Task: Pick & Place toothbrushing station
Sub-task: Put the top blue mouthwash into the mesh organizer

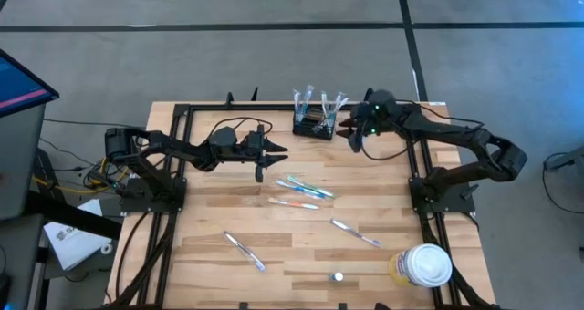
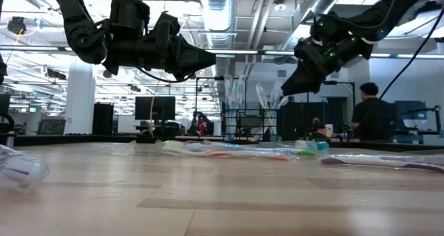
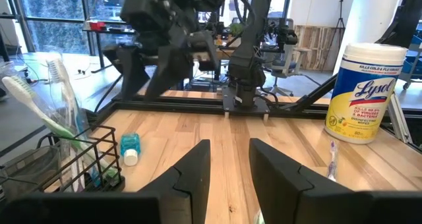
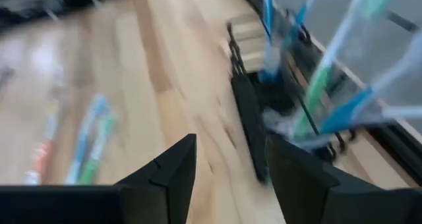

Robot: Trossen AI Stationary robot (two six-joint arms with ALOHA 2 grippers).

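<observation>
The toothbrushing station, a small black wire-mesh holder, stands on the wooden table near its far edge, with wrapped toothbrushes upright in it. My right gripper hovers just to its right, open, slanting down, nothing between its fingers; the station lies ahead of it. My left gripper hangs level above the table, to the left and near side of the station, open and empty.
Several wrapped toothbrushes lie loose on the table. A white-lidded yellow wipes tub stands at the near right corner. A small blue tube lies beside the station. Black frame rails border the table.
</observation>
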